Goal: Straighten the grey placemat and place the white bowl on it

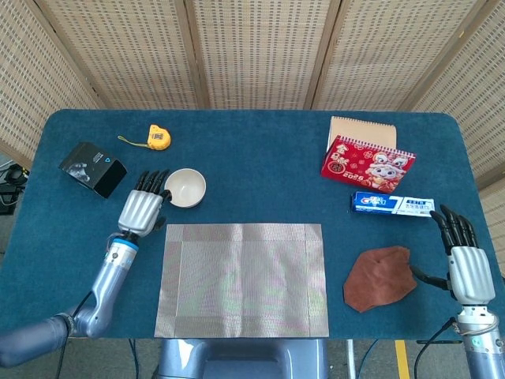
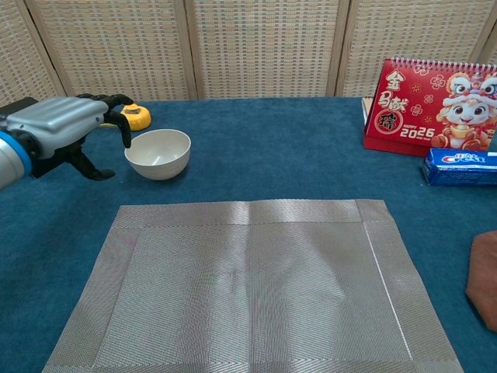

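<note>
You are working at a staged test station, not a home: a blue felt-covered surface stands before woven cane screen panels, and unrelated props lie on it, a red 2026 desk calendar, a yellow tape measure and a boxed toothpaste.

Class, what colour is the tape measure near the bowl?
Yellow tape measure; clearest in the head view.

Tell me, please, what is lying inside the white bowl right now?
Nothing shows inside the white bowl: both views show a bare pale interior. The left hand sits at its rim, fingers curling toward the edge, hiding only a small part of that side.
</note>
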`<state>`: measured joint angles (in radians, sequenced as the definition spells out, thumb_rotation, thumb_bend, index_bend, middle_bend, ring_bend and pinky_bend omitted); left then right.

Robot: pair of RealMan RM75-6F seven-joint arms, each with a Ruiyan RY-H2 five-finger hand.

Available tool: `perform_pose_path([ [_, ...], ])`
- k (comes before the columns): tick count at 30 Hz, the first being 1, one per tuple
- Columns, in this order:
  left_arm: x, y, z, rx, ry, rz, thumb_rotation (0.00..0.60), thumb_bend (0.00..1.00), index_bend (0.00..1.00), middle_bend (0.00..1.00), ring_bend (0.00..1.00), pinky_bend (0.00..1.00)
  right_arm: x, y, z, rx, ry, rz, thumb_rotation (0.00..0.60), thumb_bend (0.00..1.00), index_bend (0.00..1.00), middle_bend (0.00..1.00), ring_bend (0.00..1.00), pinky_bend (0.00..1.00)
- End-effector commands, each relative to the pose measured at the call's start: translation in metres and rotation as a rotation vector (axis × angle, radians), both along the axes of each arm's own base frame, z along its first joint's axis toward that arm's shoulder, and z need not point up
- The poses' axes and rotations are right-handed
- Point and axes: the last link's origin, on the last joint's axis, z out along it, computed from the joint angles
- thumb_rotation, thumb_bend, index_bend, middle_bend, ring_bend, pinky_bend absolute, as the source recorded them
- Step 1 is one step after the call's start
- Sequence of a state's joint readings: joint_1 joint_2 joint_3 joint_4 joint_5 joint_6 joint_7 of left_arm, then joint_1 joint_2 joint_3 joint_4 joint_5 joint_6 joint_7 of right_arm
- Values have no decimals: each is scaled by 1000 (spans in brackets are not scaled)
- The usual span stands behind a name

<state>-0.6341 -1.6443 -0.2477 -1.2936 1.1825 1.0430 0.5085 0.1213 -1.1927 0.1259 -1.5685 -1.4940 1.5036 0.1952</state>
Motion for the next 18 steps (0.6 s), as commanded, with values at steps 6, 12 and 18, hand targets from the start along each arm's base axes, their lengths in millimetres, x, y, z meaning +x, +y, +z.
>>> perform_pose_path([
  [6,9,20,-22,-19,36,42,600,311,396,0,0,0,-2,-3,6,-12,-23,-8,600,98,108,0,0,0],
  [12,11,27,-31,-22,50,56,600,312,402,0,0,0,-3,-4,8,-13,-33,-8,600,98,108,0,0,0],
  [18,14,29,-40,-36,70,56,600,369,422,0,0,0,-3,-4,7,-8,-35,-11,600,99,108,0,0,0],
])
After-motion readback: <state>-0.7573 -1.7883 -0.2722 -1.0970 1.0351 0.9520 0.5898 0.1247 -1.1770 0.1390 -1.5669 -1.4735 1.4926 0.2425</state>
